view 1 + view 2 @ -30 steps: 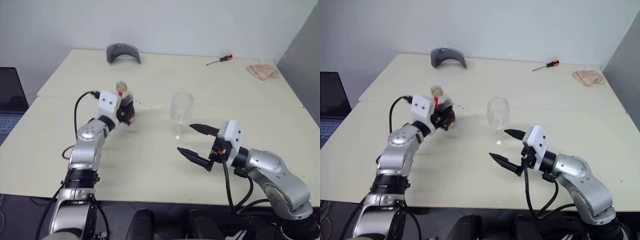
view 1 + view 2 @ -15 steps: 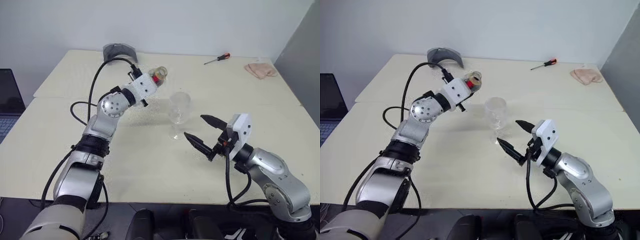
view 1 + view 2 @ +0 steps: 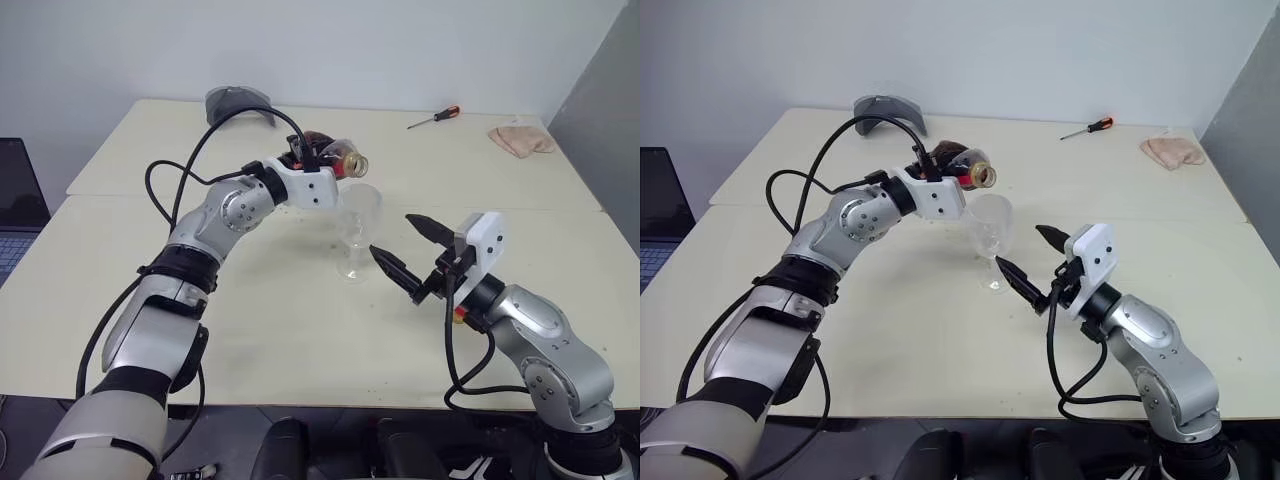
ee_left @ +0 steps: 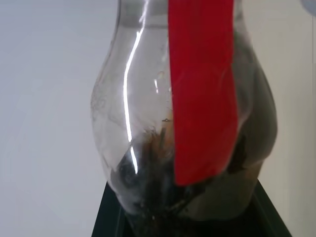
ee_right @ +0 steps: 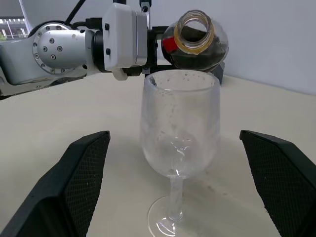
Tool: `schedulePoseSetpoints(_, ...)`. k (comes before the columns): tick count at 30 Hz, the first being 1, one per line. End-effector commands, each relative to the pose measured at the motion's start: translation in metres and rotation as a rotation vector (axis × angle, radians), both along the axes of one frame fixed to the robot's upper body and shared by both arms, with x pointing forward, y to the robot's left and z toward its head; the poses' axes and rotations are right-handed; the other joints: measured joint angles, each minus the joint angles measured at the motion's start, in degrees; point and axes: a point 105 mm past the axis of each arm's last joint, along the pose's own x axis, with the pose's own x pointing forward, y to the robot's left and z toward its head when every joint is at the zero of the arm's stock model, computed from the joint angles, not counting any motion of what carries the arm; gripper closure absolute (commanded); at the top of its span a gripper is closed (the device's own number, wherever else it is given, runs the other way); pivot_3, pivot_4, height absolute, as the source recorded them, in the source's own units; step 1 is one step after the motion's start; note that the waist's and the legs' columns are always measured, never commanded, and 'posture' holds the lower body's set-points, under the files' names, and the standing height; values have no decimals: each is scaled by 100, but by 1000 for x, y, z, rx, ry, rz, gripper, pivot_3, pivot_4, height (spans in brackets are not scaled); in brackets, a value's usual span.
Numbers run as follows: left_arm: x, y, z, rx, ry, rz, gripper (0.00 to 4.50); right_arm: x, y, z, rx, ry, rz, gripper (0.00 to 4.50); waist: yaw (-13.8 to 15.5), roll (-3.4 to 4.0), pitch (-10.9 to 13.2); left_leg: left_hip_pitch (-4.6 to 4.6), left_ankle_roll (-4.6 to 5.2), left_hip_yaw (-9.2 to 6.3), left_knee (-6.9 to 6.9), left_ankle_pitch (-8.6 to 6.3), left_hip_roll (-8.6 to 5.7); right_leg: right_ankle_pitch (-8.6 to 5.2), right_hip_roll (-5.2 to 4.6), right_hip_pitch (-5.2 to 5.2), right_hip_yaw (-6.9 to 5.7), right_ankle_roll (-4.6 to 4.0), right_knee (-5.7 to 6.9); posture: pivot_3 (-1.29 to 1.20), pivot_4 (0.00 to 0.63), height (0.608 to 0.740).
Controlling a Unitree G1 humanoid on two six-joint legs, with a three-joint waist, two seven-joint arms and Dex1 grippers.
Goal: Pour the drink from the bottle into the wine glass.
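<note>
Your left gripper [image 3: 318, 165] is clamped on the bottle [image 3: 338, 157], holding it lying nearly level above the table [image 3: 250, 330], its open mouth pointing right and sitting just above and to the far left of the glass [image 3: 357, 232] rim. The drink [image 5: 197, 53] is dark and pooled along the lower side of the bottle; you can see it through the mouth in the right wrist view. A red strap [image 4: 201, 89] runs along the bottle's body. The glass stands upright near the middle of the table, and its bowl looks empty apart from specks on the wall.

Your right gripper [image 3: 408, 248] has its fingers spread wide and holds nothing. It points at the glass from the near right, one finger on either side of the stem and foot, not touching them.

At the far edge lie a grey curved thing [image 3: 238, 102] on the left, and a screwdriver [image 3: 434, 118] and a cloth [image 3: 522, 139] on the right.
</note>
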Motion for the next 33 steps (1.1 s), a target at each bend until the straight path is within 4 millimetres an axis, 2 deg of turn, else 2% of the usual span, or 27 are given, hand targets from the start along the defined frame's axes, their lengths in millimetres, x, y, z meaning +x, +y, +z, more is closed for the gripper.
schedulePoseSetpoints(1, -3, -3, 26, 17, -121, -19, 3548, -3, 3, 7, -2, -37, 19, 0, 0, 0, 0, 0, 0, 1, 0, 0, -1, 0, 0, 0, 1, 0, 0, 0, 150, 740)
schedulePoseSetpoints(20, 0, -2, 37, 157, -258, -12, 3548, -4, 9, 5, 1, -47, 28, 0, -2, 0, 0, 0, -3, 2, 1, 2, 1, 0, -2, -2, 0, 0, 2, 0, 150, 740)
schedulePoseSetpoints(33, 2, 4, 44, 187, -291, -1, 3548, -3, 12, 2, 15, -48, 36, 0, 0, 0, 0, 0, -9, 3, 2, 5, 0, 0, -3, -2, -2, 0, 3, 0, 150, 740)
